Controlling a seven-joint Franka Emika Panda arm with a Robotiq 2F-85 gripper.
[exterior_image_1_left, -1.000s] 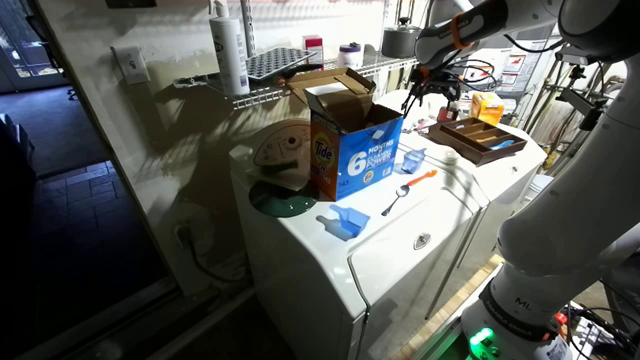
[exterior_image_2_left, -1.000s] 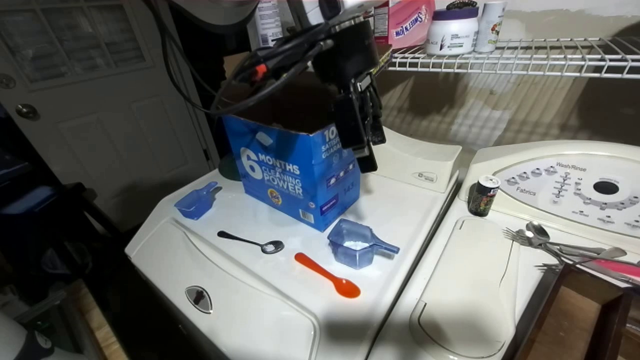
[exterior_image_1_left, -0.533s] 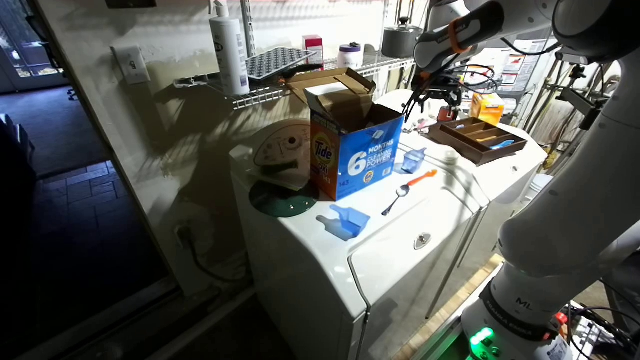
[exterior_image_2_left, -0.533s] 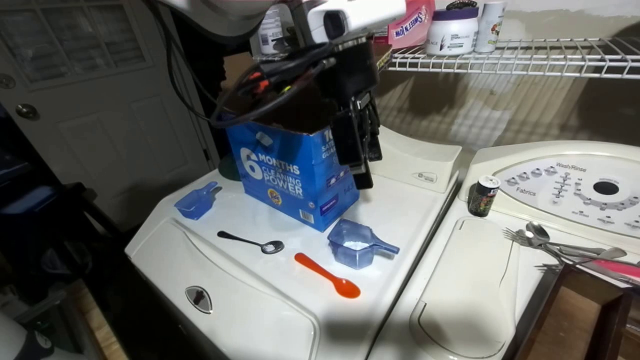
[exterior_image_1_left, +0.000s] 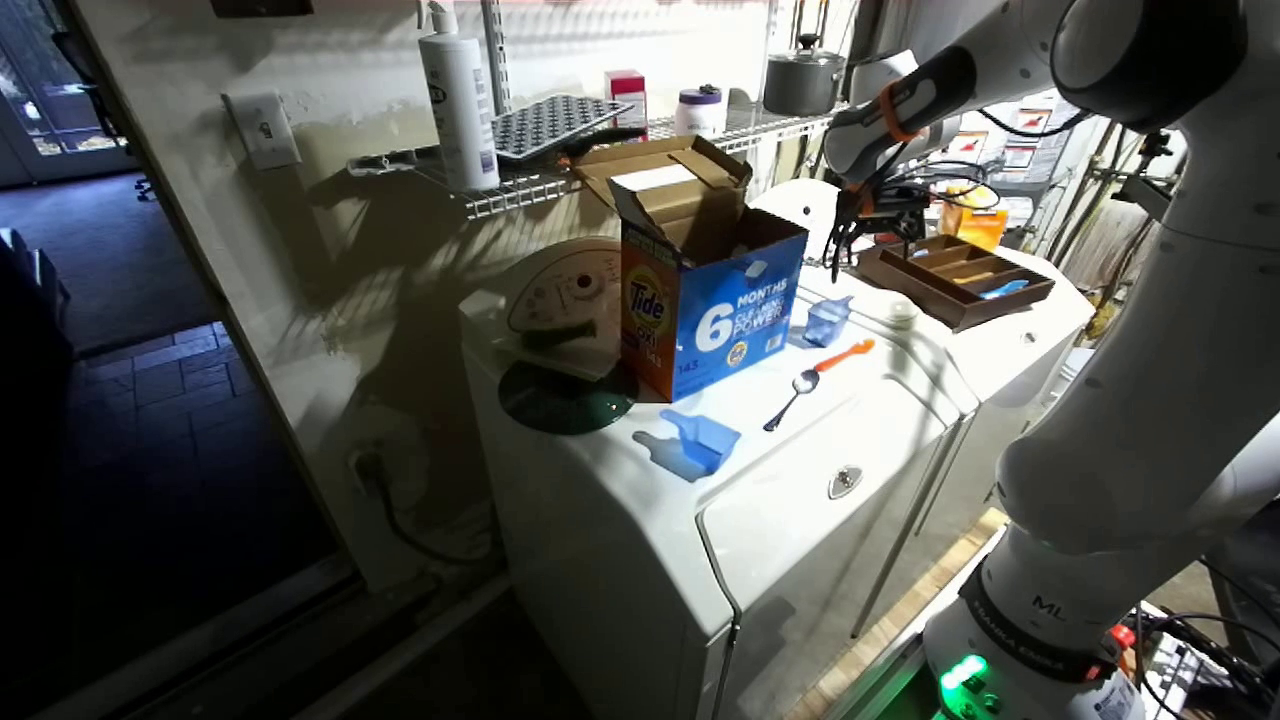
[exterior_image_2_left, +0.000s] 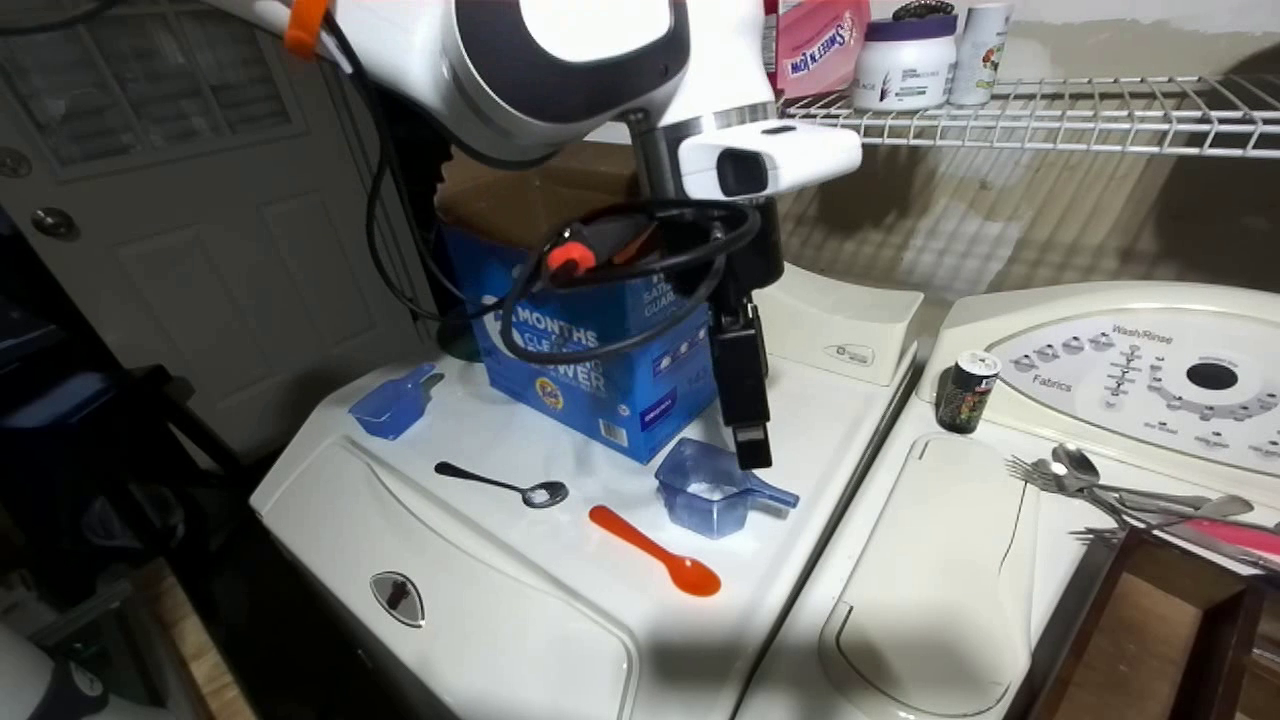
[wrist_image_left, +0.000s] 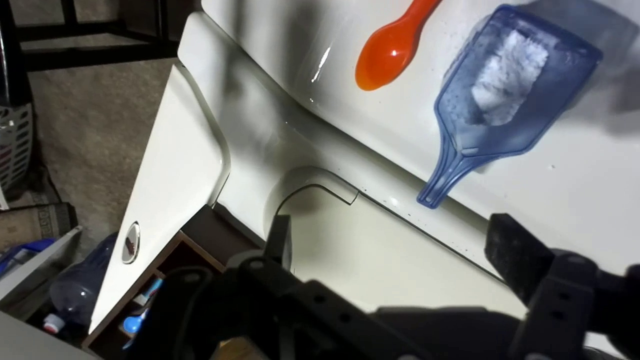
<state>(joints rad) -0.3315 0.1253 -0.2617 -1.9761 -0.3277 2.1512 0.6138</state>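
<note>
Hand (wrist_image_left: 392, 242) jaws wide apart, hovering above the handle side of the blue scoop (wrist_image_left: 525, 117). Scoop holds white powder (wrist_image_left: 510, 77), sits on white machine (exterior_image_2_left: 800, 430) near its edge along the washer (exterior_image_2_left: 930, 540). Orange spoon (exterior_image_2_left: 645, 545) nearer front edge; Tide box (exterior_image_1_left: 700, 300) just beside scoop.

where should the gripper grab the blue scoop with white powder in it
Probably by the handle of the blue scoop, with the open gripper coming from above and straddling it: it is the narrowest part, points away from the Tide box, and gripping there would keep clear of the white powder.
</note>
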